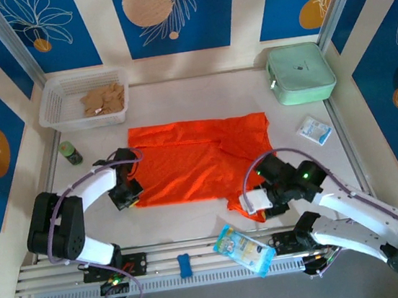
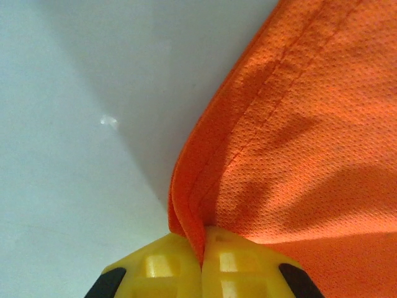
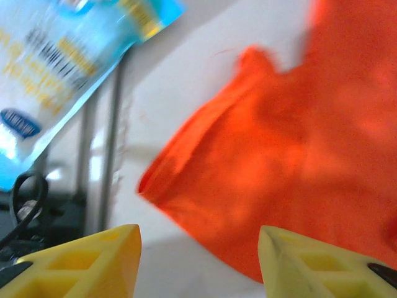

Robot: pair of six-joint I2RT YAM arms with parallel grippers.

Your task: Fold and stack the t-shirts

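A pale table point(image 1: 178, 97) is carrying one orange-red t-shirt point(image 1: 193, 157). The shirt is lying spread but rumpled across the middle, with a loose flap trailing toward the near edge.

At the shirt's left edge, the left gripper point(image 2: 201, 248) is clenching a fold of hemmed cloth between its yellow fingertips. On the near right, the right gripper point(image 3: 198, 239) is hovering over the trailing flap with its jaws standing apart, pinching nothing.

The biggest risk is probably that the shirt is being held at one side only. If the left arm starts pulling alone, the thin cloth is likely to drag and bunch instead of folding flat.

The next risk is the right jaws closing while too high or off the flap's edge. They could miss, or take only one layer, leaving a crooked fold.

The smallest risk is the blue snack packet point(image 1: 244, 249), which is lying at the table's near edge, close to that flap. A low sweep could be knocking it or catching it along with the cloth.
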